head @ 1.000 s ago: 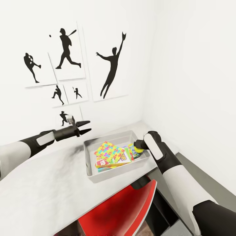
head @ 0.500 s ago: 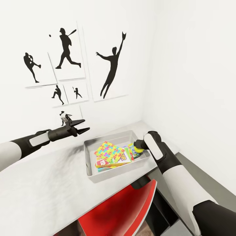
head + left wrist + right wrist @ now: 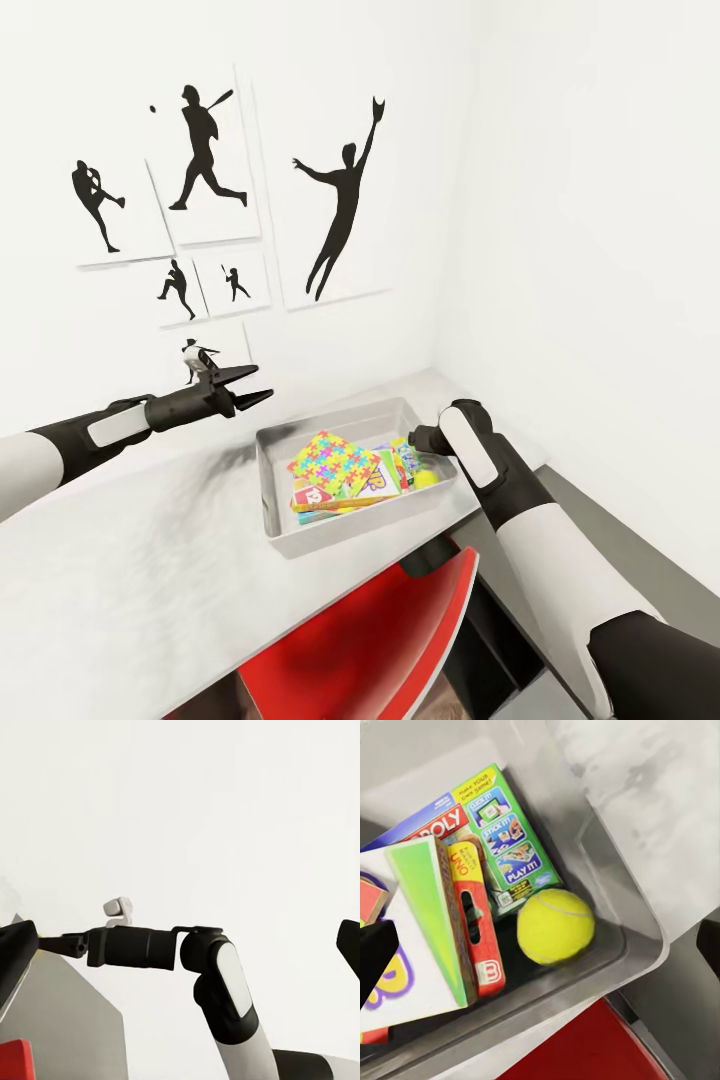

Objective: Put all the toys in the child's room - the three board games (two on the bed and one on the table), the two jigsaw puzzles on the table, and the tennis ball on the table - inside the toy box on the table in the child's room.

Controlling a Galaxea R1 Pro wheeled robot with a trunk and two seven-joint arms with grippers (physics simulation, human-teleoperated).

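- tennis ball [image 3: 556,925] sits on the toy box [image 3: 283,527] floor, in the corner nearest the right arm, touching the green game box [image 3: 507,842].
- right gripper [image 3: 416,438] hovers directly above it, jaws apart and empty; ball lies straight below.
- jigsaw puzzle [image 3: 331,464] tops the stack toward the left side of the box.
- left gripper [image 3: 258,386] is open, empty, well off to the left.
- vs 0.5 s ago: ball was at the right gripper's tips, now dropped in the box.
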